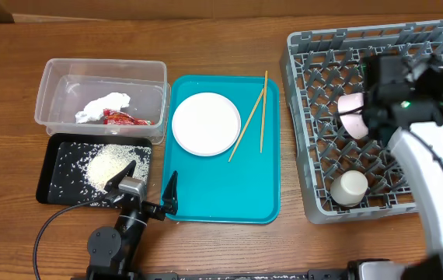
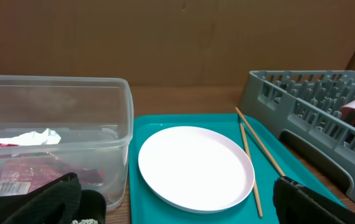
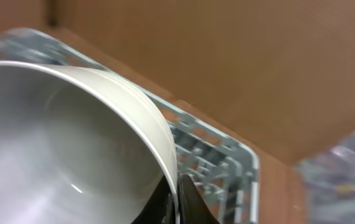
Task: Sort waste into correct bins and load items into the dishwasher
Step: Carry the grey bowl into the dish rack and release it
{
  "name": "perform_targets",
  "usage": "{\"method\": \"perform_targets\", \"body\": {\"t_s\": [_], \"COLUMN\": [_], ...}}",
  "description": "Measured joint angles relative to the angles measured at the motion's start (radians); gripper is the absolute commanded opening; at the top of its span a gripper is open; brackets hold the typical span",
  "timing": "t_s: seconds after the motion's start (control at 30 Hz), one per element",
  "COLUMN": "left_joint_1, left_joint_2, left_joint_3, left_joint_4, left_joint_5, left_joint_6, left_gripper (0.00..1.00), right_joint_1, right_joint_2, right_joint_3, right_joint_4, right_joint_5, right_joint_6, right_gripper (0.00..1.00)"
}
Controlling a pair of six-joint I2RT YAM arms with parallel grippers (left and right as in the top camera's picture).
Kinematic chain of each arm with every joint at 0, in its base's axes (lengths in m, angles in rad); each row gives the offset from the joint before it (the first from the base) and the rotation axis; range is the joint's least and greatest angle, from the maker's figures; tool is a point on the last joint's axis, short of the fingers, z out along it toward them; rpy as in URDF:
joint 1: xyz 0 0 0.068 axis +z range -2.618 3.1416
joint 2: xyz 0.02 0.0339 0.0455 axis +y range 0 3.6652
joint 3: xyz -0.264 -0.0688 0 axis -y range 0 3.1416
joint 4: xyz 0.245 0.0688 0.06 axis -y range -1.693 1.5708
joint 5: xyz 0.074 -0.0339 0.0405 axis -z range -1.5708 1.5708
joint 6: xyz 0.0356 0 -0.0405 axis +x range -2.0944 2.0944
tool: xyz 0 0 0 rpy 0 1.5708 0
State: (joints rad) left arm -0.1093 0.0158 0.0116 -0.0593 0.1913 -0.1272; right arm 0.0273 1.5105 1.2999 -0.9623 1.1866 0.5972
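My right gripper (image 1: 367,117) is shut on the rim of a pink-white bowl (image 1: 353,115) and holds it tilted on its side over the grey dish rack (image 1: 305,117); the bowl fills the right wrist view (image 3: 71,143), the fingers pinching its rim (image 3: 176,202). A white cup (image 1: 350,187) stands in the rack. The white plate (image 1: 206,124) and two chopsticks (image 1: 262,113) lie on the teal tray (image 1: 221,194). My left gripper (image 1: 145,187) is open and empty at the tray's front left corner. The clear tub (image 1: 54,78) holds the tissue (image 1: 105,106) and red wrapper (image 1: 124,118). Rice (image 1: 111,163) lies in the black tray (image 1: 50,183).
The rack's near wall (image 2: 302,106) rises right of the teal tray (image 2: 184,214) in the left wrist view, with the plate (image 2: 196,165), chopsticks (image 2: 252,149) and clear tub (image 2: 53,124) ahead. Bare wooden table lies in front.
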Motion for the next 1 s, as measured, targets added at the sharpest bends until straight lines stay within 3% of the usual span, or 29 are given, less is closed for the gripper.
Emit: {"method": "perform_targets", "body": {"t_s": [0.17, 0.5, 0.8, 0.87, 1.0], "left_joint_1": [0.000, 0.000, 0.000, 0.000, 0.000], "left_joint_2": [0.000, 0.000, 0.000, 0.000, 0.000], "left_joint_3": [0.000, 0.000, 0.000, 0.000, 0.000], "left_joint_4": [0.000, 0.000, 0.000, 0.000, 0.000], "left_joint_5": [0.000, 0.000, 0.000, 0.000, 0.000], "left_joint_6": [0.000, 0.000, 0.000, 0.000, 0.000], "left_gripper": [1.00, 1.00, 1.00, 1.00, 1.00], "right_joint_1": [-0.073, -0.067, 0.066, 0.088, 0.104], "right_joint_2": [0.121, 0.310, 0.321, 0.329, 0.335], "right_joint_3": [-0.002, -0.004, -0.004, -0.004, -0.005], "right_joint_4": [0.000, 0.021, -0.049, -0.066, -0.117], "right_joint_5": [0.006, 0.051, 0.069, 0.070, 0.050], "right_joint_6": [-0.003, -0.023, -0.034, -0.036, -0.040], "right_gripper": [0.04, 0.05, 0.05, 0.11, 0.36]}}
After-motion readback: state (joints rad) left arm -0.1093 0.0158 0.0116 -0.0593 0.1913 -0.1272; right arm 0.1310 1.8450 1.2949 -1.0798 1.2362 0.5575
